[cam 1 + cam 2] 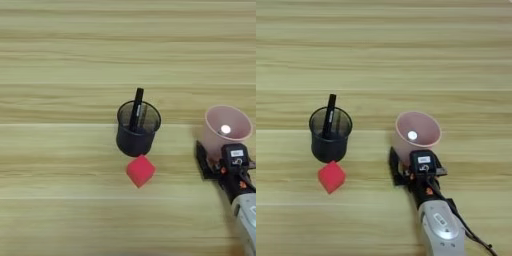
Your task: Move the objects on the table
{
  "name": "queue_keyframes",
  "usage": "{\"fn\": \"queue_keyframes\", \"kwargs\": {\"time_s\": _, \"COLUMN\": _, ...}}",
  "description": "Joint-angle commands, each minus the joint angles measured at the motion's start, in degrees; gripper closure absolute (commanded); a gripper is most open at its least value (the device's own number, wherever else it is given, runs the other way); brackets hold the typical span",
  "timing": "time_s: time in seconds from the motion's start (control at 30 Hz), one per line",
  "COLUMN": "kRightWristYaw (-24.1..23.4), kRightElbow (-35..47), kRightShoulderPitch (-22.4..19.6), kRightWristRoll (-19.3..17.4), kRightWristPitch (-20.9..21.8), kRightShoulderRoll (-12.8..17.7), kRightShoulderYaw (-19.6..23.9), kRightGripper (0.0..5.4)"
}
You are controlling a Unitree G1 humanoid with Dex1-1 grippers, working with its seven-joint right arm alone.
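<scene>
Red foam cube (331, 176) beside mesh pen cup (330, 135)

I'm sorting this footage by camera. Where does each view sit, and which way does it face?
Left eye view: on the robot's head, facing down at the table; the right arm's gripper sits at the right edge, against the pink cup.
Right eye view: same head, reaching further right; more of the silver forearm shows.
Shared: pen cup with its pen, red cube, pink cup, gripper.
</scene>
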State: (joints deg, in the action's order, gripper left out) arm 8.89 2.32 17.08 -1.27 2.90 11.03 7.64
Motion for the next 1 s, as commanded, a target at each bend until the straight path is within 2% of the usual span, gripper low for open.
{"fn": "queue_keyframes", "kwargs": {"time_s": 0.03, "kRightWristYaw": -0.7, "kRightElbow": -1.9, "kRightShoulderPitch": 1.2, "kRightWristRoll": 0.4, "kRightWristPitch": -4.2, "kRightShoulderRoll": 1.1, "kRightShoulderYaw": 1.1, "kRightGripper": 1.62}}
{"fn": "queue_keyframes", "kwargs": {"time_s": 0.23, "kRightWristYaw": -0.3, "kRightElbow": -2.1, "kRightShoulderPitch": 1.2, "kRightWristRoll": 0.4, "kRightWristPitch": -4.4, "kRightShoulderRoll": 0.9, "kRightShoulderYaw": 0.9, "kRightGripper": 1.62}}
{"fn": "queue_keyframes", "kwargs": {"time_s": 0.73, "kRightWristYaw": 0.2, "kRightElbow": -1.3, "kRightShoulderPitch": 1.6, "kRightWristRoll": 0.3, "kRightWristPitch": -4.9, "kRightShoulderRoll": 0.7, "kRightShoulderYaw": 0.4, "kRightGripper": 0.03}}
{"fn": "queue_keyframes", "kwargs": {"time_s": 1.0, "kRightWristYaw": 0.5, "kRightElbow": 0.2, "kRightShoulderPitch": 2.8, "kRightWristRoll": 0.4, "kRightWristPitch": -5.4, "kRightShoulderRoll": 0.7, "kRightShoulderYaw": -0.1, "kRightGripper": 0.03}}
